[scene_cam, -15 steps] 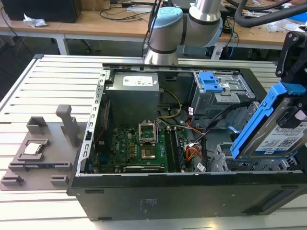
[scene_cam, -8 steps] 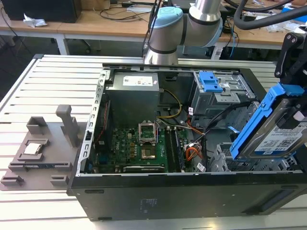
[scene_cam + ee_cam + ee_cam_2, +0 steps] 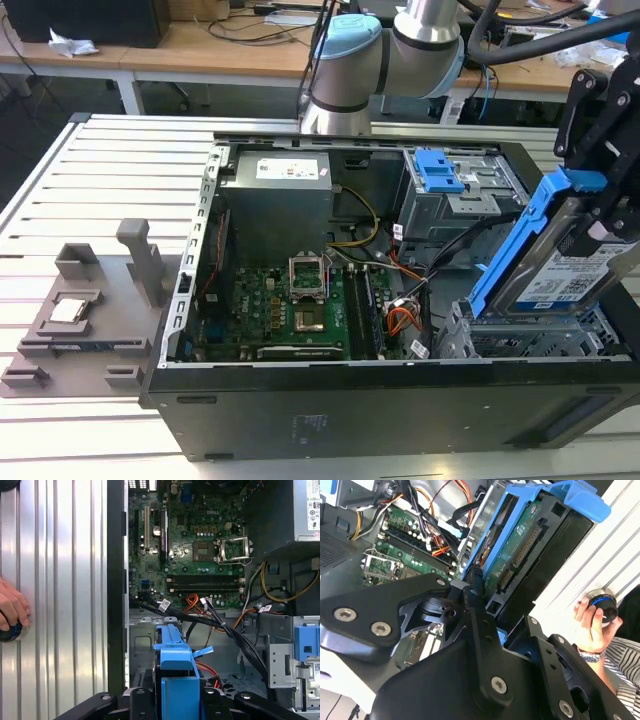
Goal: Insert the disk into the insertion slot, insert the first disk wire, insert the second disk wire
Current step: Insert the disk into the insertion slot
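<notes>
An open computer case [image 3: 300, 425] lies on the slatted desk [image 3: 90, 190], with a grey moulded fixture [image 3: 80, 320] beside it on the exterior view's left. Inside the case are the power supply [image 3: 275, 185], the green motherboard [image 3: 300, 300] and a taller grey cage with a blue ribbed latch [image 3: 440, 175]. A bundle of black cables [image 3: 235, 635] and some orange wires [image 3: 402, 322] run just beside the insertion slot [image 3: 490, 340], between it and the motherboard. In the second wrist view a person's hand [image 3: 590, 625] rests on a round blue-ringed knob [image 3: 602, 605] on the desk outside the case. The pincer [image 3: 600, 225] is clamped on the disk [image 3: 565, 275] near its raised end. The disk is steeply tilted: its long axis climbs from the slot's mouth toward the exterior view's right, and its lower end is down at the perforated cage. Whether it touches the metal cannot be told.
</notes>
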{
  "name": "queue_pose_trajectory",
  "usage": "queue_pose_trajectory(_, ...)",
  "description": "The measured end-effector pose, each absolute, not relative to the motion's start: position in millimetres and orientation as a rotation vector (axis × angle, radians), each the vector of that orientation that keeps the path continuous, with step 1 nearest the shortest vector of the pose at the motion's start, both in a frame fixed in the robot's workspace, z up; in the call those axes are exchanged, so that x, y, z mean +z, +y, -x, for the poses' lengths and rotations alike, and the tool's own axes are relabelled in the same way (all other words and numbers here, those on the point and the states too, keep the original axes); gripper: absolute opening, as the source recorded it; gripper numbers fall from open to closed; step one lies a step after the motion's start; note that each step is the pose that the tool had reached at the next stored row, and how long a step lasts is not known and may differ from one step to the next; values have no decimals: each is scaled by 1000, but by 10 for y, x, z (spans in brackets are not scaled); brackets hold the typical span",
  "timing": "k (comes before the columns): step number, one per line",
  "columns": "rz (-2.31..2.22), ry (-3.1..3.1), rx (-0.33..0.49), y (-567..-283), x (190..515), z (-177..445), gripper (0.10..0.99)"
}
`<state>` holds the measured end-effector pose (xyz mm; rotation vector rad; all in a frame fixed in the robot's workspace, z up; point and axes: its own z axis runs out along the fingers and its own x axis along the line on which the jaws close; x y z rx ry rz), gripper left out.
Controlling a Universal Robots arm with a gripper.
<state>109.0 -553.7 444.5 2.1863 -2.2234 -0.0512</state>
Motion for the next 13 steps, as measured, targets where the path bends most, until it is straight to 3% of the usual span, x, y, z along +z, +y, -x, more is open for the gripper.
queue_pose_trajectory(13,-2192,-2218,-51,-5481,4290,-1090,361)
